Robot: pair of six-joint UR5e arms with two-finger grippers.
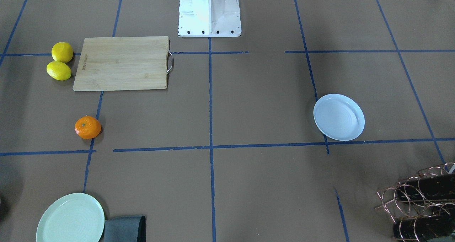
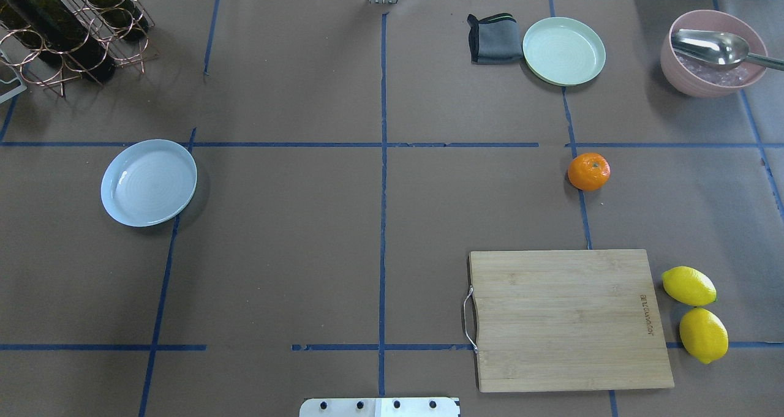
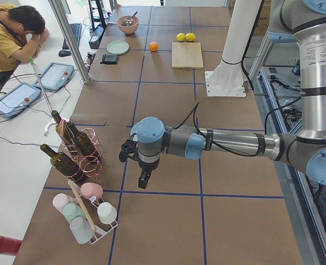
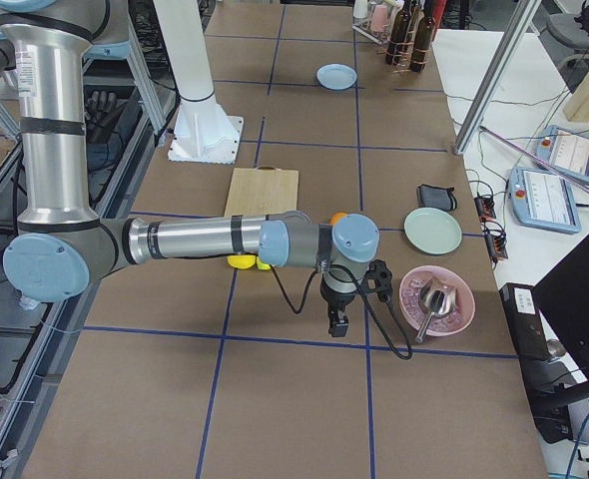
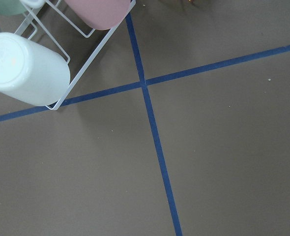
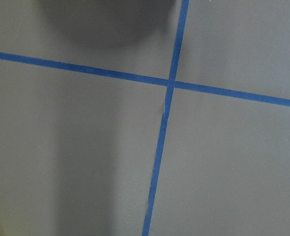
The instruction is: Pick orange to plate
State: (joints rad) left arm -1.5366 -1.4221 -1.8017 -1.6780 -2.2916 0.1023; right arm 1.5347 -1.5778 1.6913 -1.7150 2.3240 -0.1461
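Clearly orange [image 2: 588, 171] on my right side, plate [image 2: 149, 182] far left; right gripper [image 4: 336, 321] nearer orange than left gripper [image 3: 143, 179]. Either pincer apart or together: cannot tell.

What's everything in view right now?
orange: 1, orange, right half
plate: 1, bluish white, left half
green plate: 1, mint, far right
cloth: 1, grey, beside green plate
lemons: 2, yellow, right edge
cutting board: 1, wood, near right
bowl: 1, pink, far right corner, holds metal spoon
bottle rack: 1, copper, far left corner
cup rack: 1, white, left end
left end effector: 1, black, over left end; state unclear
right end effector: 1, black, over right end; state unclear
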